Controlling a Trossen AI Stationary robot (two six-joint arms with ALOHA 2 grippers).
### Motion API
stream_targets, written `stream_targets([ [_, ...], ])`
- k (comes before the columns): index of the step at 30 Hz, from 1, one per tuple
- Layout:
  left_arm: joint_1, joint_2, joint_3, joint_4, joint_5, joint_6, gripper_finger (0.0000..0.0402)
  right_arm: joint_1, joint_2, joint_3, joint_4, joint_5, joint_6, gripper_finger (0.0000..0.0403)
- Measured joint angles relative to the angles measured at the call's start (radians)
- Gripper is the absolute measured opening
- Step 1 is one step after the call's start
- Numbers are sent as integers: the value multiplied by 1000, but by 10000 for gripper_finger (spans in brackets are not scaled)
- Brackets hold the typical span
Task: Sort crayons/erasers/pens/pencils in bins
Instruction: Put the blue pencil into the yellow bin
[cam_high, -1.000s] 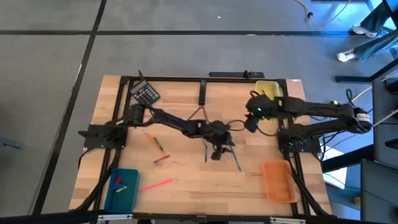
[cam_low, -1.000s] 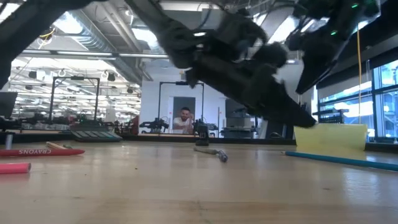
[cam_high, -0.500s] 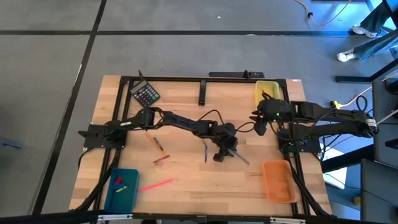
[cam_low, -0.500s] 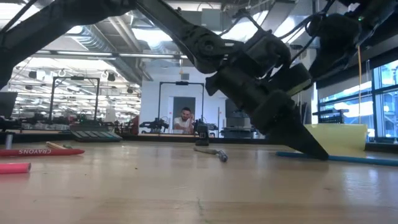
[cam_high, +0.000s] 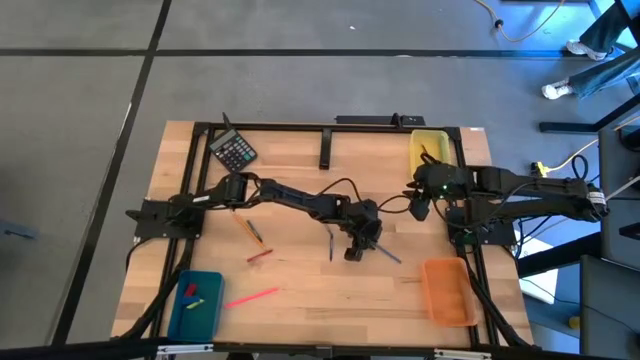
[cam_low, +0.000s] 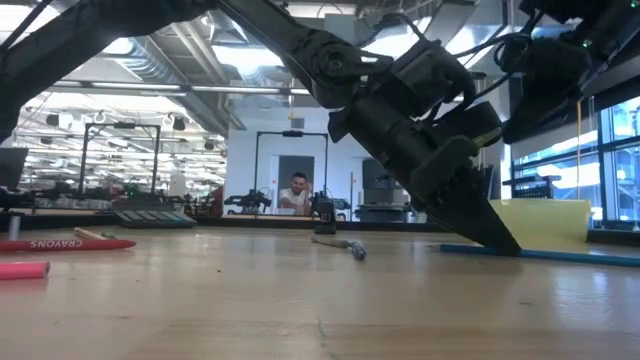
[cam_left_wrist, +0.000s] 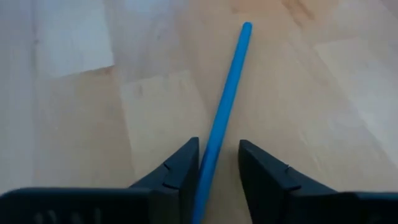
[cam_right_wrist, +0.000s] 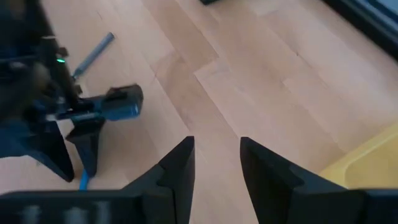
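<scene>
Slim blue plastic stick (cam_left_wrist: 225, 99), frame centre: probably light, stiff, slippery, prone to rolling. Left gripper (cam_left_wrist: 219, 163) narrowly straddling 1 end, not visibly clamped. Right gripper (cam_right_wrist: 216, 158) apart, empty.

blue pen (cam_left_wrist: 225, 99), yellow bin (cam_high: 430, 146), orange bin (cam_high: 447, 291), teal bin (cam_high: 197, 305)

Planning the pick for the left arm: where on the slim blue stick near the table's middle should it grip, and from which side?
Grip the blue stick along its plain shaft, from straight above, fingers across its width. It lies flat on bare wood, too low for a side approach. The left gripper already straddles one end; nearer the middle would probably balance better.
</scene>
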Motion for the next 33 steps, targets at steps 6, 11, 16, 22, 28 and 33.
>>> stream_targets([
  [6,4,-2,-1,-31,-54,0,42,0,-15,1,1,-2,11,131],
  [11,2,-20,-3,-60,-160,-31,6,0,-22,3,17,-3,36,131],
  [16,-3,-64,-11,-92,-271,-82,10,0,-21,-4,-5,-32,86,131],
  [22,-26,-167,-14,-141,-458,-83,3,14,-19,-79,34,-174,101,131],
  [28,-54,-254,-11,-196,-455,-75,7,55,-17,-115,211,-212,41,131],
  [33,-82,-321,-9,-255,-446,61,3,97,24,-138,361,-268,21,131],
])
